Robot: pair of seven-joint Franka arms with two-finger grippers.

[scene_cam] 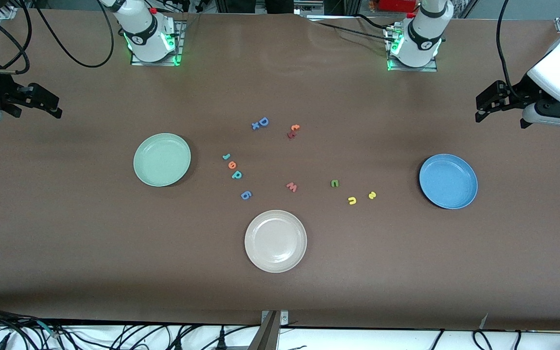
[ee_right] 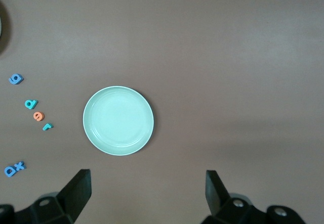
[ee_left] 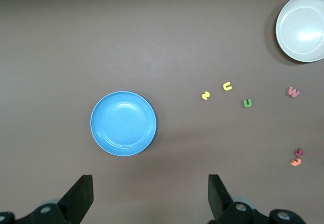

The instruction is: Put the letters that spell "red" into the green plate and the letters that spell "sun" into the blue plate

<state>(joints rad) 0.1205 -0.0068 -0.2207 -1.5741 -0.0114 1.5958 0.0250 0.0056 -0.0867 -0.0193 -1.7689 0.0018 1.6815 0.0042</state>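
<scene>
Lying loose, three "red" letters [scene_cam: 232, 166], three "sun" letters [scene_cam: 352, 193], three plates [scene_cam: 275, 240]

Wide bare table [scene_cam: 90, 243] around green plate [scene_cam: 162, 159] and blue plate [scene_cam: 448, 181], both unobstructed from above; tight spacing among teal r [scene_cam: 225, 156], orange e [scene_cam: 234, 165], teal d [scene_cam: 236, 175]; blue g [scene_cam: 245, 195] just beside; yellow s [scene_cam: 372, 195], yellow u [scene_cam: 352, 200], green n [scene_cam: 334, 183] apart.
</scene>
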